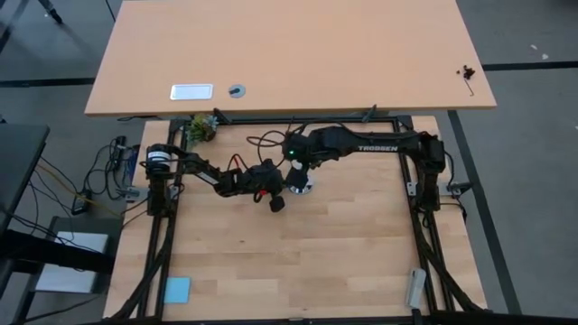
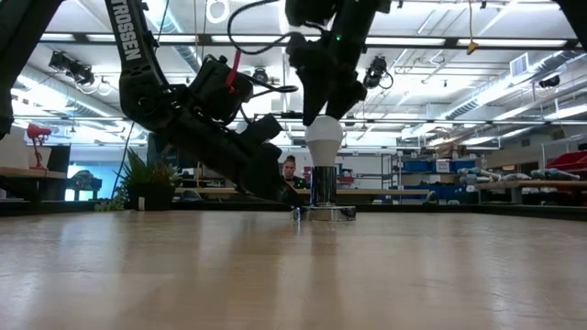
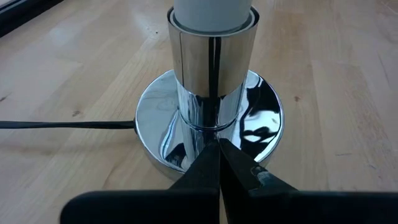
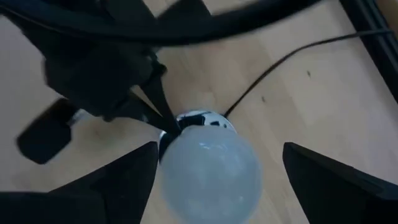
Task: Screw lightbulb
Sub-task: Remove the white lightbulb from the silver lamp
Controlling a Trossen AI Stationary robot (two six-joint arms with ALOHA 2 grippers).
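Lightbulb stands upright in the chrome socket, mid-tabletop.

Right end effector hangs directly above the bulb, fingers spread wide either side of the glass, not touching it. Left end effector sits low at the socket's round base, its two fingers pressed together, tips against the chrome stem. A black cord trails away across the wood.

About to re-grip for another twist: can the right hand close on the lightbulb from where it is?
Probably yes. The right hand hangs open straight above the lightbulb, a finger on each side, nothing between. The left hand, shut, presses the socket's stem lower down, clear of it.
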